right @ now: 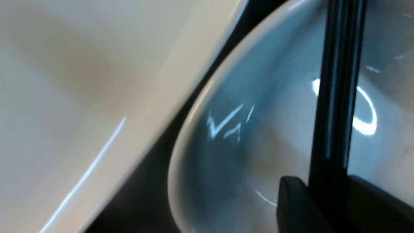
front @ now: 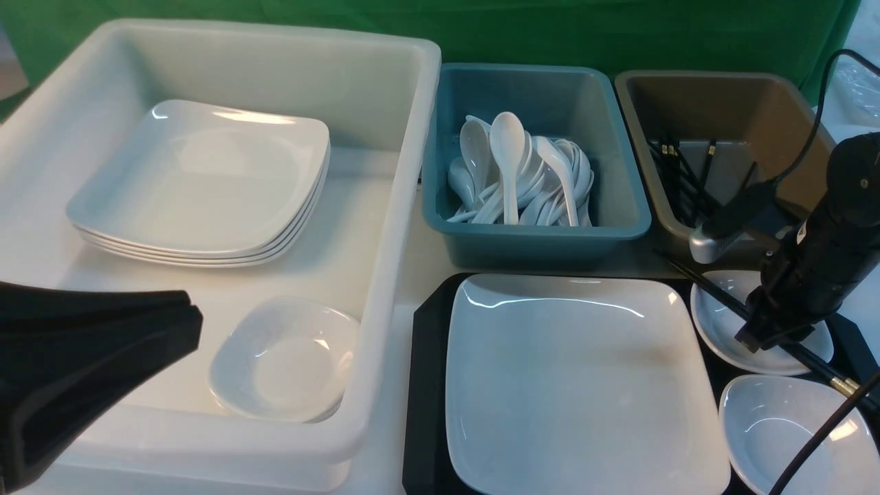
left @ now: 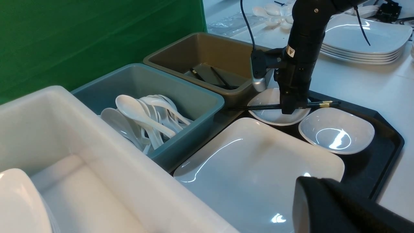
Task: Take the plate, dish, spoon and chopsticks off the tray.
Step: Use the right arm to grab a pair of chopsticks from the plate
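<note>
Right gripper [front: 766, 338]: its fingers are closed on the chopsticks [front: 708, 285], which are pinched about mid-length and stretched across the far dish [front: 718, 323]; whether the sticks touch its rim cannot be told. The thin ends are pointed toward the brown bin [front: 729, 89], where more black sticks are kept. The near dish [front: 777, 426] is set just beside the far one. The plate [front: 577, 378] is laid on the left part of the tray [front: 426, 385], and only a narrow black strip is left between it and the two dishes. The tray's far edge is pushed up against the teal bin [front: 619, 227], which is filled with white spoons [front: 509, 158]. The white tub [front: 385, 275] is placed just beside the tray's left rim. Left gripper [front: 192, 320]: its jaws are pressed together, nothing is held, and it is hung over the tub's near corner. A small label [left: 290, 50] with a dark triangle is seen on the right arm; its writing cannot be read.
</note>
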